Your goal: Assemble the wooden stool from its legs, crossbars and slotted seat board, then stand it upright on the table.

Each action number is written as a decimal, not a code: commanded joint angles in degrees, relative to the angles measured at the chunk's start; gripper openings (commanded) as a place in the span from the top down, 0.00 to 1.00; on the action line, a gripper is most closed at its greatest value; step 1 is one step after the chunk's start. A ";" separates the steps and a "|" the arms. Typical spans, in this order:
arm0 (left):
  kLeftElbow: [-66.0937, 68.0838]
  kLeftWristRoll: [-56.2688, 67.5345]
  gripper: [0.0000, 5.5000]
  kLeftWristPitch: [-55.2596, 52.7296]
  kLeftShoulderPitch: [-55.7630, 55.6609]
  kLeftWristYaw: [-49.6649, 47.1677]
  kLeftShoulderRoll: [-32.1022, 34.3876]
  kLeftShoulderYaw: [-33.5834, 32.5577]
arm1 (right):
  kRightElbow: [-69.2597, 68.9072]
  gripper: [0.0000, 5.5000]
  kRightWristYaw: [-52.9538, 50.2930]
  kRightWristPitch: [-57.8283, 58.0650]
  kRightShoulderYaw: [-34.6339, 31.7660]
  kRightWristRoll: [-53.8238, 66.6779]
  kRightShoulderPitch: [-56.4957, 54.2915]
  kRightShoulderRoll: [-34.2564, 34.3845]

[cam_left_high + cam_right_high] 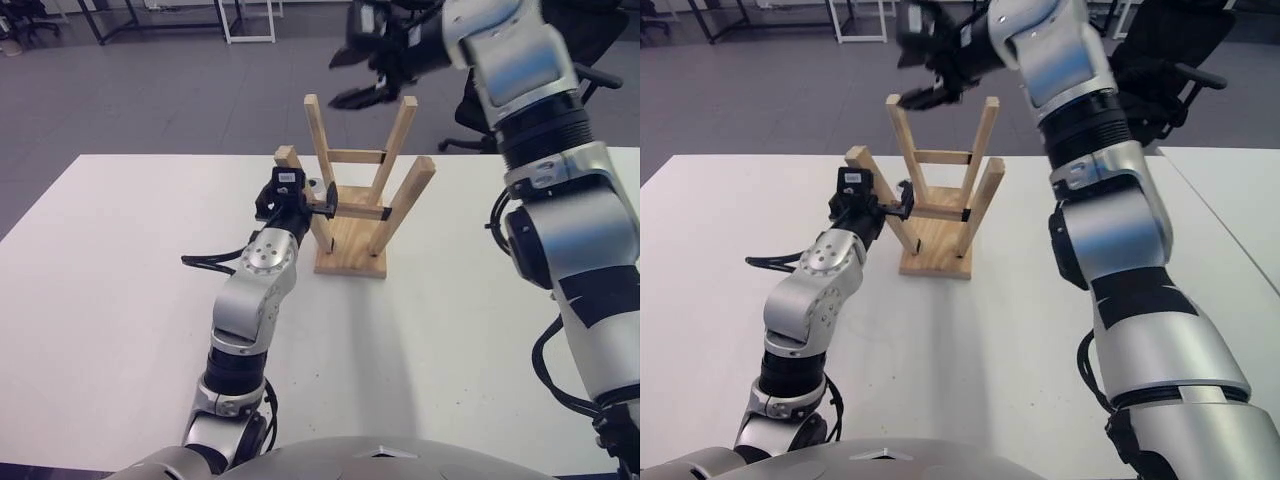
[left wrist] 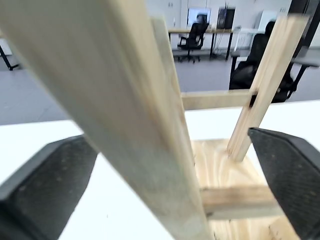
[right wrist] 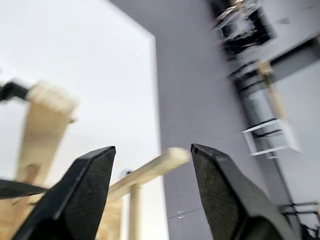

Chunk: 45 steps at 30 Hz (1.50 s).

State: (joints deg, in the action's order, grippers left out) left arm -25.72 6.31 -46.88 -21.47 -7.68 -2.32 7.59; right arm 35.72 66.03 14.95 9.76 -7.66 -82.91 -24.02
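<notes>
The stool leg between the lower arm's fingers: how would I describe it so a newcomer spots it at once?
On the white table the wooden stool stands upside down, seat board flat, four legs up. The leg is the near one on the robot's left. Alone among the four, it sits between the left gripper's open fingers.
</notes>
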 commanded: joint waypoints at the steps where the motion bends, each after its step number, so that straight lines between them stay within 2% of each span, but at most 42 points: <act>1: -5.74 2.31 0.02 3.24 -0.81 3.12 -0.54 -1.21 | -24.70 0.49 -15.64 10.85 -14.35 4.09 19.00 -0.94; 4: -14.04 9.72 0.02 4.34 1.43 6.46 -0.54 -9.17 | -45.42 0.49 -31.43 21.53 -27.77 3.39 41.66 6.10; 5: -15.70 12.37 0.02 3.56 2.26 6.60 -0.86 -12.58 | -50.79 0.49 -35.84 23.07 -29.18 2.06 48.72 8.90; 7: -16.41 15.27 0.02 2.31 4.03 6.92 -1.04 -15.01 | -57.28 0.49 -42.20 24.50 -28.04 -0.36 58.49 13.33; 11: -14.93 16.91 0.02 1.49 4.77 6.25 -2.88 -11.51 | -65.63 0.49 -49.18 29.33 -21.40 -2.26 66.60 18.23; 15: -11.99 16.79 0.02 2.61 5.00 5.38 -4.40 -8.62 | -67.86 0.49 -52.05 31.71 -17.45 -0.68 66.62 20.33; 20: -12.35 16.60 0.02 3.12 3.35 6.83 -0.74 -7.86 | -65.39 0.49 -53.56 29.48 -15.85 1.52 62.12 19.96; 22: -17.11 19.57 0.02 0.04 2.72 9.67 3.77 -9.59 | -63.28 0.49 -53.76 27.91 -16.52 2.17 60.63 18.59; 24: -18.46 29.16 0.02 -3.42 -6.20 13.06 10.32 -18.80 | -60.01 0.49 -54.28 25.51 -18.16 2.61 59.48 16.88; 26: -10.92 35.80 0.02 -3.46 -18.16 14.91 15.65 -26.79 | -56.96 0.49 -55.10 23.05 -19.21 3.26 58.65 15.74; 27: -5.27 36.23 0.02 -2.64 -22.66 16.41 18.21 -28.30 | -55.52 0.49 -55.15 21.67 -19.45 3.89 58.06 15.47; 30: 17.20 33.13 0.02 3.82 -32.24 25.69 23.24 -26.89 | -50.81 0.49 -53.73 18.21 -21.79 8.68 52.27 14.77; 34: 35.13 28.55 0.02 10.81 -32.08 36.28 22.41 -20.24 | -46.17 0.49 -52.71 14.46 -20.32 9.10 50.34 12.79; 36: 43.04 24.86 0.02 14.67 -26.34 39.49 19.86 -15.99 | -45.31 0.49 -52.37 13.85 -18.68 9.40 51.34 13.08; 39: 44.54 20.55 0.02 18.69 -15.30 41.08 14.05 -7.86 | -44.01 0.49 -52.30 14.22 -17.75 10.16 52.26 13.11; 41: 45.93 19.53 0.02 21.15 -15.38 39.81 12.92 -7.62 | -43.68 0.49 -52.44 14.69 -17.45 10.72 52.58 12.84; 45: 40.30 23.84 0.02 20.44 -22.87 34.14 12.73 -12.54 | -43.22 0.49 -52.61 15.06 -16.72 11.19 53.00 12.92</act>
State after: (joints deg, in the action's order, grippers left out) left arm 14.78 30.21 -21.69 -45.41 28.84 12.37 -5.46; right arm -8.36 13.23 28.94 -7.77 2.75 -30.97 -11.04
